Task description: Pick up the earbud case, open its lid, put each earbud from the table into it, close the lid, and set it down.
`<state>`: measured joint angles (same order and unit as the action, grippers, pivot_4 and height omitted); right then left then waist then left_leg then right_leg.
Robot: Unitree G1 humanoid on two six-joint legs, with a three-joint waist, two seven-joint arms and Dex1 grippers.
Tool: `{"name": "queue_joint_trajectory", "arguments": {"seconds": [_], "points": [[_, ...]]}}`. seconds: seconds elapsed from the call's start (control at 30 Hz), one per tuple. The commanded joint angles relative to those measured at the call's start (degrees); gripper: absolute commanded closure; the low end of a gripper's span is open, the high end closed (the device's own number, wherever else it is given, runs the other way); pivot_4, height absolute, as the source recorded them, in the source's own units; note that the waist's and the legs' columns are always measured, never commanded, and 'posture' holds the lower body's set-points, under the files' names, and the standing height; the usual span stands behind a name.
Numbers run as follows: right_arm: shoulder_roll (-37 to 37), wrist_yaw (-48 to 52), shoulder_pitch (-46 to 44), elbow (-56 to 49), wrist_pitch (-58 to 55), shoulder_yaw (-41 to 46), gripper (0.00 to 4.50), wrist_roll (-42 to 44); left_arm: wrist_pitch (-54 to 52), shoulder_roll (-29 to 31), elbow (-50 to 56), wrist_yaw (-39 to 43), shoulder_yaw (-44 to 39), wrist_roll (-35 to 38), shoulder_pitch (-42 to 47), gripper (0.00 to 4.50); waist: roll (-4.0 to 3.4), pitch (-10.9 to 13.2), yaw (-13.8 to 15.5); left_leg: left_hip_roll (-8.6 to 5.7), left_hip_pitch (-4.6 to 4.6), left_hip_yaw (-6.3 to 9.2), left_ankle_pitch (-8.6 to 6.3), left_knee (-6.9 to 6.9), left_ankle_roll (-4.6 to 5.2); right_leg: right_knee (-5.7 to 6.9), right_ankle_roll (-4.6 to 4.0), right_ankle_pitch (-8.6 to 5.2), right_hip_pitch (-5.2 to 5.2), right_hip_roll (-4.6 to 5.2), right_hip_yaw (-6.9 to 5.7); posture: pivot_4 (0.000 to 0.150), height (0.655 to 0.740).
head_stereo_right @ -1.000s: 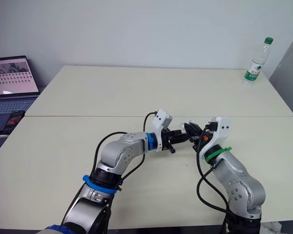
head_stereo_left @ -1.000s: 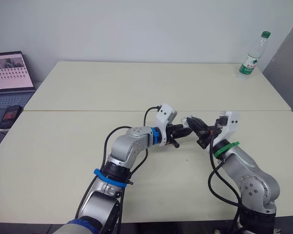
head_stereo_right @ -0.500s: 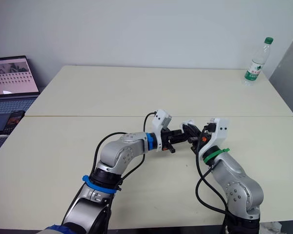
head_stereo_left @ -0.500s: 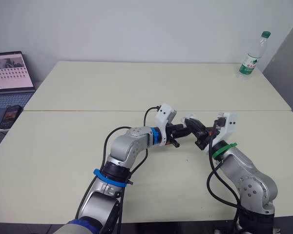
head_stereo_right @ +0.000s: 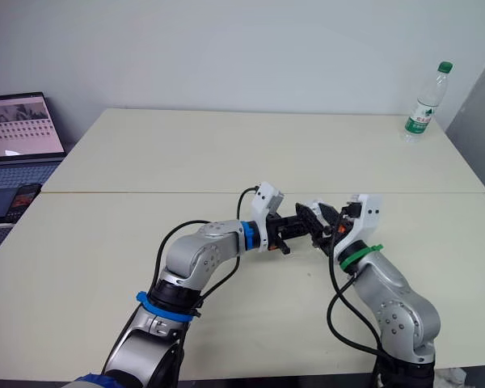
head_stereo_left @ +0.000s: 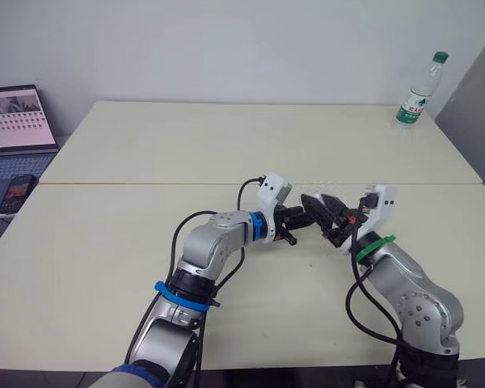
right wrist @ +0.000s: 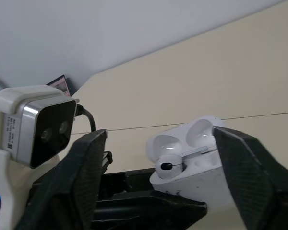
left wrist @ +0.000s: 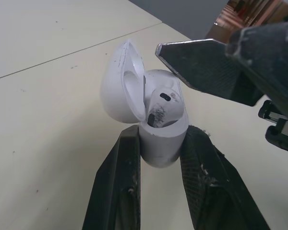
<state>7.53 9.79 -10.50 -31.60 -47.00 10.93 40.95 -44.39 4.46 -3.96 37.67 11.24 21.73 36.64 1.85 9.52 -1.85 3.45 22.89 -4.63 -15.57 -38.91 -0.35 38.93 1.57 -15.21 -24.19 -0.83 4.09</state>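
One earbud (left wrist: 161,103) lying across top of earbud case (left wrist: 164,143), lid open; case base pinched between left hand (head_stereo_left: 297,218) fingers. Right hand (right wrist: 161,136) spread, fingers either side of case. Likely light, glossy, slippery, hinge delicate: grip base sides, not lid.

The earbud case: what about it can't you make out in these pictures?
- Second slot: in the left wrist view the earbud and the open lid hide that side of the earbud case.
- Case base: in the same view it is covered by the left gripper clamping it.
- Both eye views: the case is too small to read, and the right gripper crowds it.
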Motion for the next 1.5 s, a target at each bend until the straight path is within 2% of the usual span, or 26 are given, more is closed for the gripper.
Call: {"name": "queue_joint_trajectory", "arguments": {"seconds": [0.03,0.1,0.23,0.37,0.5,0.87,0.97,1.27,1.5], "points": [[3.8,2.2,-1.1,-0.8,1.3,3.3,0.07,2.3,1.9,-0.3,2.9,0.3,-0.4,0.7,0.7,3.72,0.00,0.0,0.0,0.00,0.00,0.00,0.00,0.00,0.00,0.00,0.00,0.00,0.00,0.00,0.00,0.150,0.7362],[8.5,3.7,-2.5,0.9,-0.6,5.7,0.07,3.6,2.3,0.1,2.5,0.3,-0.7,0.4,0.8,3.72,0.01,0.0,0.0,-0.01,0.01,0.00,0.00,0.01,0.00,-0.01,0.00,0.00,0.01,0.00,0.00,0.150,0.7362],[25.5,9.1,-2.5,5.6,-7.0,3.8,0.07,-0.9,4.3,2.9,2.1,1.4,0.3,-1.3,0.2,3.72,0.02,0.0,0.0,-0.04,-0.01,-0.04,0.00,0.01,0.00,-0.05,0.00,0.00,0.02,0.04,0.01,0.150,0.7362],[32.9,11.4,-2.5,9.2,-10.0,0.3,0.07,-3.8,6.1,5.1,1.1,1.7,0.4,-2.6,0.0,3.72,0.03,0.0,-0.1,-0.04,-0.02,-0.02,-0.01,0.10,0.01,-0.06,-0.04,-0.02,0.00,-0.07,0.05,0.150,0.7362],[34.6,11.6,-3.3,12.6,-11.8,-3.1,0.07,-6.6,7.3,7.0,1.0,1.9,-0.1,-3.5,-0.5,3.72,0.03,0.0,-0.1,0.01,-0.01,0.05,0.00,0.12,0.01,-0.06,-0.06,-0.04,-0.01,-0.08,0.07,0.150,0.7362],[29.8,12.2,-5.6,15.4,-12.5,-8.0,0.07,-10.4,7.4,8.8,2.4,1.0,-1.3,-3.8,-2.5,3.72,0.05,0.0,0.1,0.00,0.02,-0.02,-0.01,0.08,0.01,-0.08,-0.02,-0.03,-0.01,0.02,0.01,0.150,0.7362],[29.5,12.9,-5.1,15.0,-12.2,-8.6,0.65,-11.4,7.4,8.8,2.6,0.8,-1.4,-3.8,-2.7,3.72,0.04,0.0,0.1,0.01,0.00,-0.01,-0.01,0.08,0.01,-0.06,-0.02,-0.03,-0.01,0.02,0.01,0.150,0.7362],[30.2,16.2,-4.3,13.9,-8.3,-11.1,3.98,-14.4,8.0,8.7,2.0,0.5,-0.8,-4.2,-2.7,3.72,0.04,0.0,0.0,0.02,-0.01,-0.02,0.00,0.09,0.01,-0.05,-0.02,-0.03,-0.01,0.00,0.01,0.150,0.7362],[33.4,20.3,-2.6,14.0,-4.2,-11.0,4.06,-16.9,8.5,8.9,2.0,0.5,-0.7,-4.6,-3.0,3.72,0.04,0.0,0.1,0.01,0.00,-0.01,-0.01,0.08,0.01,-0.06,-0.02,-0.03,-0.01,0.00,0.01,0.150,0.7362]]}}
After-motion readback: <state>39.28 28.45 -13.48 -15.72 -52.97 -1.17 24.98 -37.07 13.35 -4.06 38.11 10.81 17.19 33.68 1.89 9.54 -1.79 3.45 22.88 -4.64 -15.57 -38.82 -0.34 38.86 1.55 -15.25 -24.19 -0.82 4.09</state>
